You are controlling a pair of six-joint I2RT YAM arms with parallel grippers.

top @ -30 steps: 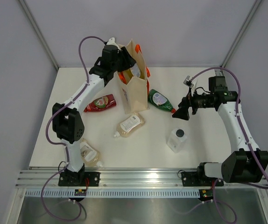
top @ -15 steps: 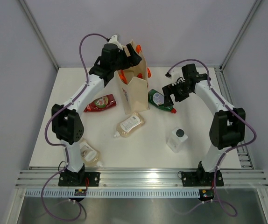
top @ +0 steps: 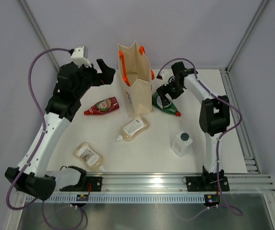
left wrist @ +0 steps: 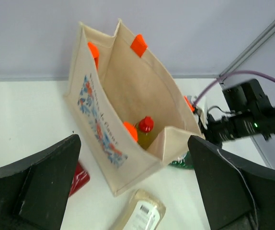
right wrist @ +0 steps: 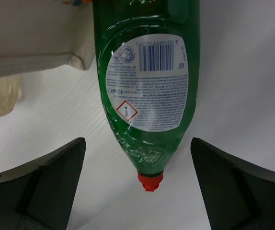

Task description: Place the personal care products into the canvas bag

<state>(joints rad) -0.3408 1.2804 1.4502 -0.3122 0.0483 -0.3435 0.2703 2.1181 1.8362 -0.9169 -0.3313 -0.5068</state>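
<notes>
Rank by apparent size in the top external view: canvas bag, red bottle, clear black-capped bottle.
1. canvas bag, clearly largest.
2. red bottle and clear black-capped bottle: close and unranked, because the red is longer and the clear one wider.

Both arms outstretched, left pincer (top: 105, 70) and right pincer (top: 165, 94) each spread wide, the right downturned.

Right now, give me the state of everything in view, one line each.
canvas bag: upright, open
olive-yellow bottle: inside canvas bag
green bottle: lying beside canvas bag
red bottle: lying flat
far peach bottle: lying flat
near peach bottle: lying flat
clear bottle: standing
left gripper: open, empty
right gripper: open, flanking green bottle
</notes>
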